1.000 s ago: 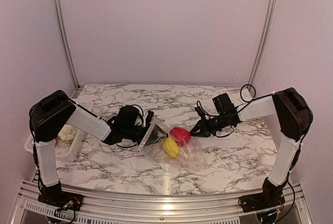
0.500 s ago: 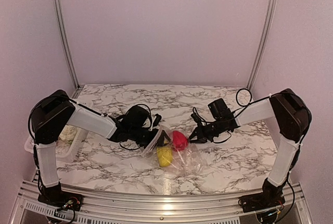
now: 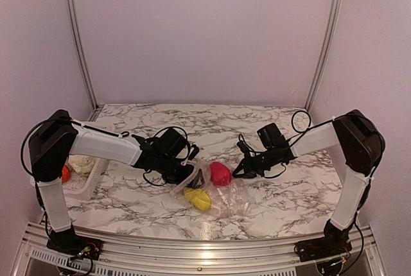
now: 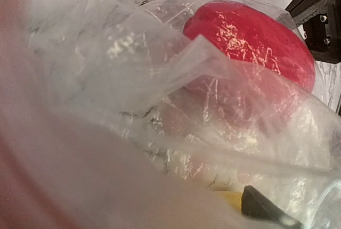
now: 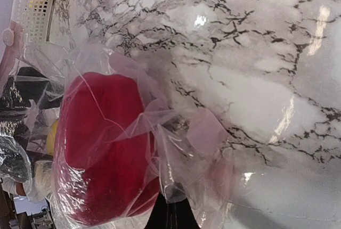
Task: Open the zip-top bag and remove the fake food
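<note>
While the zip-top bag (image 3: 234, 196) lies crumpled on the marble table (image 3: 289, 192) between the arms, the right end effector (image 3: 239, 170) pinches a gathered fold of its plastic just beside the red piece (image 3: 220, 173) of fake food, which sits inside the bag with a yellow piece (image 3: 198, 199) near it. The left end effector (image 3: 192, 178) is at the bag's opposite edge, film draped over its camera, and its jaws are wide open.

soft even light; glare on table (image 5: 200, 20); left-wrist foreground blurred.
</note>
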`<state>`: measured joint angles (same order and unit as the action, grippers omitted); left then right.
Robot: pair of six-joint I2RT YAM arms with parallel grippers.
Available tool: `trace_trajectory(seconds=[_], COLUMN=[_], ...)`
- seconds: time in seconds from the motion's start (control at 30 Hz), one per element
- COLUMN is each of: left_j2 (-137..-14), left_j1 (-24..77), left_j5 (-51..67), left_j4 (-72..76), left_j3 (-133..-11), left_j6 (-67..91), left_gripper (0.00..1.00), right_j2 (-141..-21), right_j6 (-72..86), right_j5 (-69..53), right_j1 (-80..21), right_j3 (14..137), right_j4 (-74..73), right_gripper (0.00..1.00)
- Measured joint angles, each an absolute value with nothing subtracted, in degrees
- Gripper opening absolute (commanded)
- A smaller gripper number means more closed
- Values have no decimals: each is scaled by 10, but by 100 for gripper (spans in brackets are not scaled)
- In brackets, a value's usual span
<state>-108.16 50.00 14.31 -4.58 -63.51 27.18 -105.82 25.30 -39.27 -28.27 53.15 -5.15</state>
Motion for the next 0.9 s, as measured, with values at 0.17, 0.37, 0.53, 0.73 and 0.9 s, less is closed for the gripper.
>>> trace_trajectory(seconds=[0.17, 0.37, 0.53, 0.73, 0.9], left_j2=[-1110, -1118, -1088, -1007, -966], left_j1=[531, 554, 551, 548, 547], left_j5=[116, 93, 100, 131, 169], left_j4=[-121, -157, -160, -134, -80], left_j3=[-698, -720, -688, -603, -561], left_j6=[244, 235, 213, 162, 79], left_gripper=[97, 99, 99, 99, 98], right_j2=[-1056, -1052, -1050, -1050, -1050], right_j6=[254, 255, 255, 254, 253], right_j5=[-390, -386, -384, -385, -385], right_j1=[-283, -283, -283, -283, -283], right_j3=[529, 526, 526, 526, 525], right_j4=[-52, -52, -52, -53, -54], right_gripper=[0, 0, 0, 0, 0])
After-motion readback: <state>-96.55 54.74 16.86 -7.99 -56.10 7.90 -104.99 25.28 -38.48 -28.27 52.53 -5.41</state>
